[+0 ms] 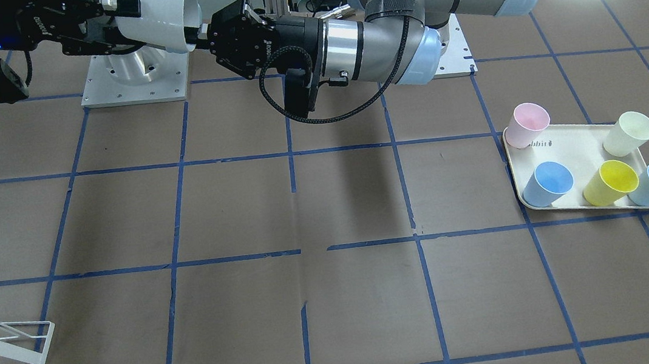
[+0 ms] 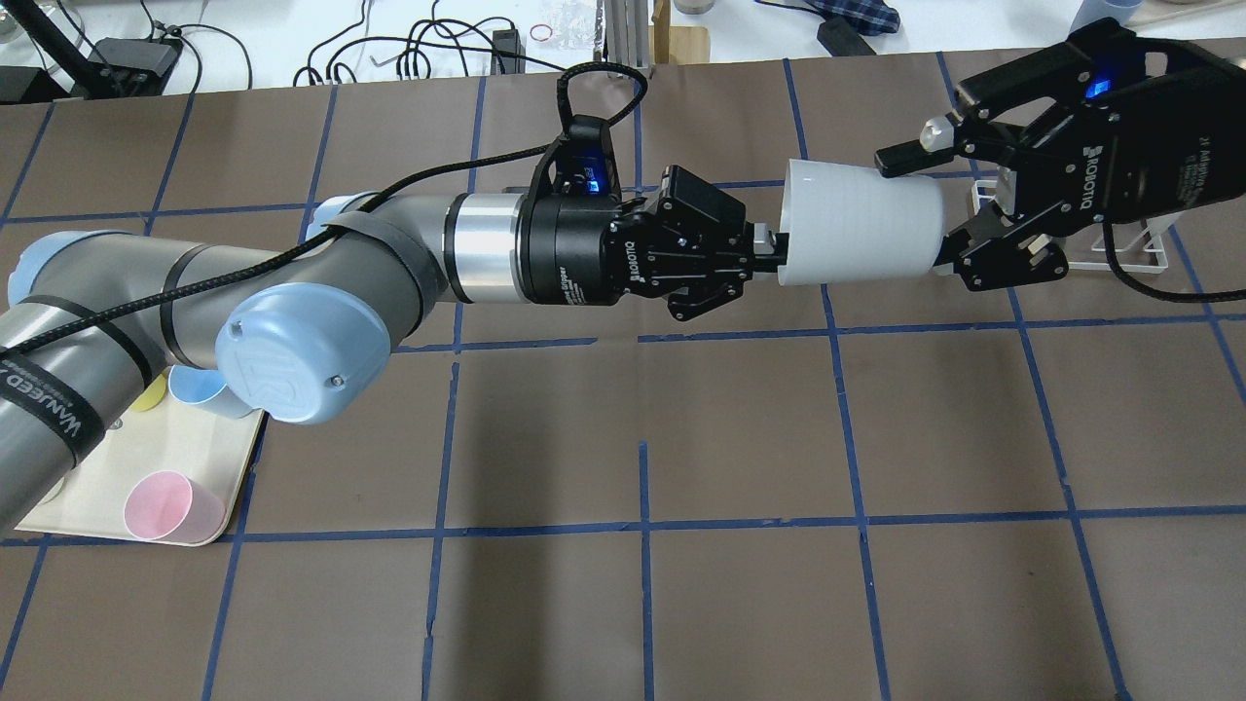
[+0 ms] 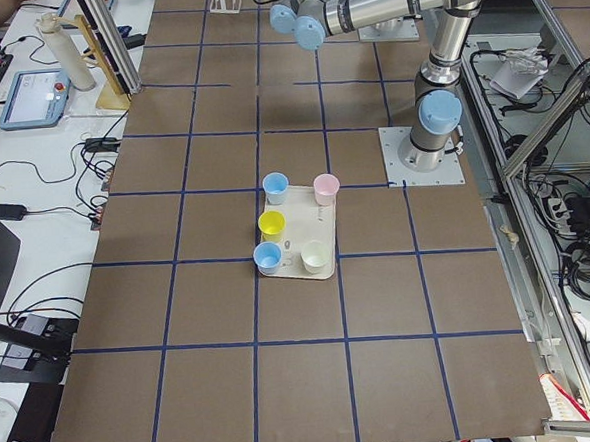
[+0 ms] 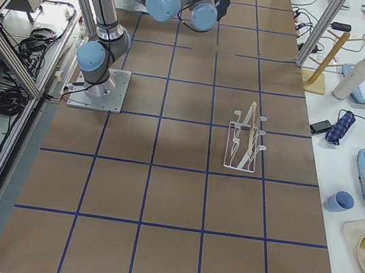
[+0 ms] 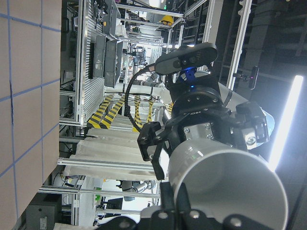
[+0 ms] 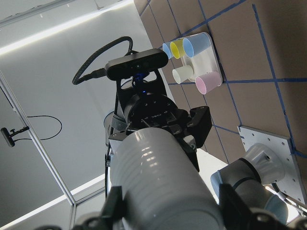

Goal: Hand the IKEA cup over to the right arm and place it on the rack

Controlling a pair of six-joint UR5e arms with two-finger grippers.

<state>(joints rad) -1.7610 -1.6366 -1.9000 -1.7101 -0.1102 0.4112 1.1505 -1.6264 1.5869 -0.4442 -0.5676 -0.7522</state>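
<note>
The IKEA cup, pale grey-white, hangs on its side in the air between both grippers. It also shows in the front view. My left gripper is shut on the cup's rim, one finger inside the mouth. My right gripper stands astride the cup's base end. Its jaws are spread on either side of the wall, close to it. In the right wrist view the cup fills the space between the fingers. The rack stands on the table, partly hidden behind my right gripper in the overhead view.
A cream tray holds a pink cup, a cream-white cup, a yellow cup and two light blue cups. Blue tape lines grid the brown table. The left arm's looped black cable hangs below its wrist.
</note>
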